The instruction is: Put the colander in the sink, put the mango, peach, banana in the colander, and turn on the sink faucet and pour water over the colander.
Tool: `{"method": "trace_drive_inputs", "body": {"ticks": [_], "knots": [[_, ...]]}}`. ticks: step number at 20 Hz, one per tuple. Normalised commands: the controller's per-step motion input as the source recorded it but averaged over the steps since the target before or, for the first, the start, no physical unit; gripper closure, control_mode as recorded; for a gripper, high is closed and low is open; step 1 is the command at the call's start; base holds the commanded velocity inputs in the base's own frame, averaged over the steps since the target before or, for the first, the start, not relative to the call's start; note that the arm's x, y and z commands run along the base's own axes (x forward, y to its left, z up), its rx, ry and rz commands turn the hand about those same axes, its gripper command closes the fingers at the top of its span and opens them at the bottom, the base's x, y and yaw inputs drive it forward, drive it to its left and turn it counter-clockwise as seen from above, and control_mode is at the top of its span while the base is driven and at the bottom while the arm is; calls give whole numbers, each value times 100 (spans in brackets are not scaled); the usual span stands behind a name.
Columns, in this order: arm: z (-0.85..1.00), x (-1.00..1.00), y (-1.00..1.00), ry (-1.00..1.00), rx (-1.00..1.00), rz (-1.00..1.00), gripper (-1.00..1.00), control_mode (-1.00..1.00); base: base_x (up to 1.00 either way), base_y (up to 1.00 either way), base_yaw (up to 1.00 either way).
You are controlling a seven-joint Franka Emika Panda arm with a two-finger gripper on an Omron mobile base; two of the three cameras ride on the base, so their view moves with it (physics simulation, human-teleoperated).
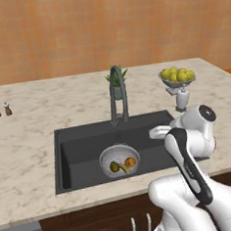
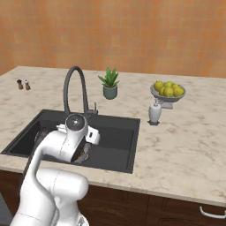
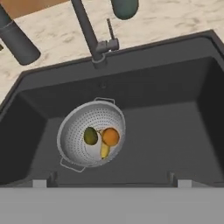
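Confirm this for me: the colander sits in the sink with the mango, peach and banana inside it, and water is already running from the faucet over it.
Not quite. The colander does sit in the sink holding the mango, peach and banana, but no water runs from the faucet. The hand view and the left base view both show no stream.

Even, bright rendered light, soft blocky blur throughout, no glare, faint shading inside the sink point(image 1: 81, 149)

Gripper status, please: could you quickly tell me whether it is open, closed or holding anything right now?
Gripper: open and holding nothing, hovering above the sink; the colander with the fruit lies below it.
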Motion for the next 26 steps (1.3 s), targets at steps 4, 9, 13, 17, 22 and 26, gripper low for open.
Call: {"method": "trace_drive_inputs", "body": {"ticks": [4,9,13,17,22,26], "knots": [[21,26,-23,-45,7,12,-100,-100,0,0,0],[7,22,-14,-44,8,6,-100,-100,0,0,0],[17,34,-10,-28,11,3,-100,-100,0,0,0],[10,34,0,-10,4,0,-100,-100,0,0,0],[4,27,0,-7,2,0,-100,-100,0,0,0],[1,16,0,-8,0,0,-100,-100,0,0,0]]}}
